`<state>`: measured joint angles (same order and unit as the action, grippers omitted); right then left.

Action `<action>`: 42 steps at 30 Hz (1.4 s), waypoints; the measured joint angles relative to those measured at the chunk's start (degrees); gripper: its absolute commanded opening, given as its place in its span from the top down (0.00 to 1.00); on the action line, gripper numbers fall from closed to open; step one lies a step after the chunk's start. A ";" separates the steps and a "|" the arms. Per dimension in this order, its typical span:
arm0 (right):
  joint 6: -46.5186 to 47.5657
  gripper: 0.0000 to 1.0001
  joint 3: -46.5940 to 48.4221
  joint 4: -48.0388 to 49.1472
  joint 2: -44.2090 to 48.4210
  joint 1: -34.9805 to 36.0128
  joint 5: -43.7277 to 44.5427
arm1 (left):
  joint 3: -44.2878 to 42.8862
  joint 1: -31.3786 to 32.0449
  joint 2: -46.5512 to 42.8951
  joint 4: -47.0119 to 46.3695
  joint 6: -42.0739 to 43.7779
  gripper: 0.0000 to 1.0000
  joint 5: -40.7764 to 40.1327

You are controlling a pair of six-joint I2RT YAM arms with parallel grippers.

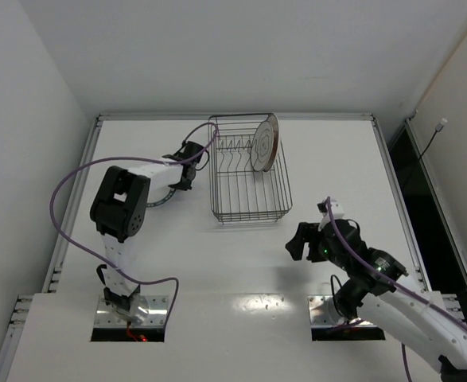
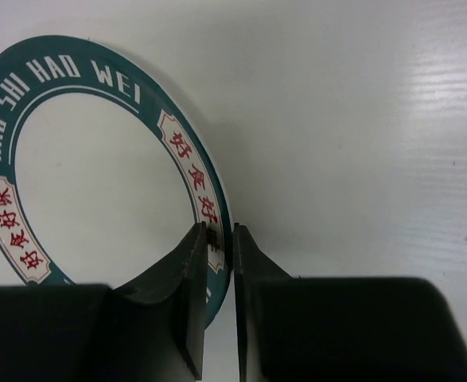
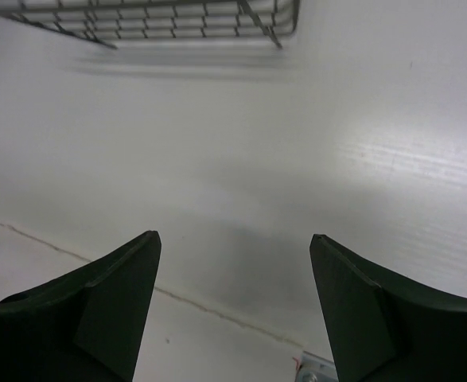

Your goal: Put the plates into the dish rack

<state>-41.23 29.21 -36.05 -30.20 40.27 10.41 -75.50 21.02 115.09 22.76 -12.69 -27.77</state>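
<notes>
surface [image 1: 336,159]: white and matte, closed in by white walls [image 1: 217,48] on the left, far and right sides; carries all items below.
dish rack [image 1: 249,205]: black wire basket, oblong, standing on the surface at the far middle; a row of upright prongs inside; its near edge shows at the top of the right wrist view.
ringed plate [image 1: 265,143]: white with grey concentric rings; stands on edge in the far right end of the dish rack, slightly tilted, its top rising above the basket wall.
teal-rimmed plate [image 2: 90,175]: white centre, broad dark teal rim lettered "hao shi hao wei", with white panels of red characters; lies flat on the surface just left of the dish rack, outside it; from above only an arc of it shows under the left arm.
left arm [image 1: 122,203]: reaches to the far side, toward the left wall of the dish rack; a purple cable [image 1: 58,195] loops beside it.
left claw [image 2: 219,232]: down at the rim of the teal-rimmed plate; fingers [image 2: 192,270] drawn almost together, clamped on the rim, which shows in the narrow slit between them.
right arm [image 1: 392,306]: near right of the surface.
right claw [image 3: 235,247]: fingers wide apart, nothing between them; held over bare surface, near and right of the dish rack, apart from it.
</notes>
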 measured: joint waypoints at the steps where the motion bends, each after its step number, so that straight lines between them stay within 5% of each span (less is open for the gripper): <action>1: -0.90 0.29 -2.67 -0.13 1.60 0.00 -0.57 | 0.55 -0.04 -1.03 0.61 -0.04 1.00 0.35; 7: -5.07 0.29 -12.61 -3.02 9.79 0.00 -3.13 | 2.82 0.17 -17.38 4.57 -2.75 1.00 1.73; 12: -6.62 0.29 -13.77 -0.50 9.68 0.00 -3.23 | -4.87 1.90 -30.45 4.61 -6.05 1.00 5.27; 19: -6.54 0.30 -14.69 4.20 0.76 0.00 -4.74 | -6.23 1.64 -36.15 -12.41 -14.67 1.00 19.17; 33: -6.01 0.34 -17.05 8.26 0.24 -0.02 -6.45 | 11.74 -0.22 -20.68 -62.34 -49.75 1.00 36.20; 42: -5.66 0.34 -17.44 9.01 2.86 -0.02 -6.56 | 17.86 0.46 -14.38 -73.46 -57.70 1.00 35.89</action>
<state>-46.89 11.77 -27.05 -27.33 40.25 3.86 -57.65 21.47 100.71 -50.70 -70.39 8.12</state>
